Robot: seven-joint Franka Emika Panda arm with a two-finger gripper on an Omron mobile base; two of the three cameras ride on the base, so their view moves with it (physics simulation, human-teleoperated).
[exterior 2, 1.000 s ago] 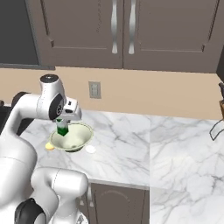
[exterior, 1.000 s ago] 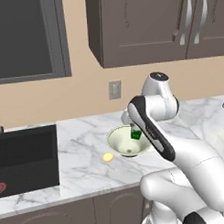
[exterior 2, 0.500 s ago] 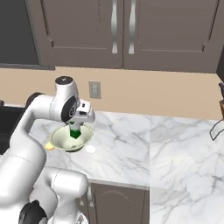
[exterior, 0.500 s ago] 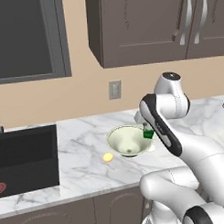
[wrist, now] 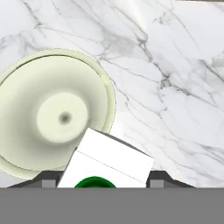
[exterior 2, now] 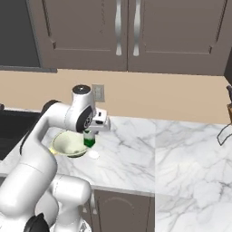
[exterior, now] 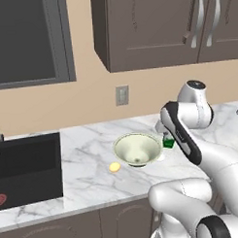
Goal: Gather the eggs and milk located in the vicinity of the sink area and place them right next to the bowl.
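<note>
No readable brand or writing anywhere; the small white milk carton with green top and green marks (exterior 2: pixel 89 140) shows only a green patch, and no letters can be made out. The carton hangs upright, long axis vertical, green cap end toward the hand in the hand view, white body (wrist: pixel 107 162) pointing down at the white grey-veined marble counter (exterior 2: pixel 136 154). It is clear of the counter, just beside the right rim of the wide pale cream-green cone-shaped bowl (exterior: pixel 137 149), partly over that rim in the hand view. The dark two-finger gripper (exterior 2: pixel 90 134) is clamped on the carton, one finger on either side of it. From the left base view the green part of the carton (exterior: pixel 168 143) peeks out beside the white arm.

The tiny yellow-orange oval egg (exterior: pixel 114 167) lies on the counter just left of the bowl, long axis roughly along the counter's front edge, not touching the bowl as far as I can tell. The black rectangular sink basin (exterior: pixel 28 168) sits well to the left, with a flat red round thing (exterior: pixel 1 200) inside at its near corner. A grey wall outlet (exterior: pixel 122 95) sits above the bowl, and dark brown cabinets (exterior 2: pixel 127 31) hang overhead.
</note>
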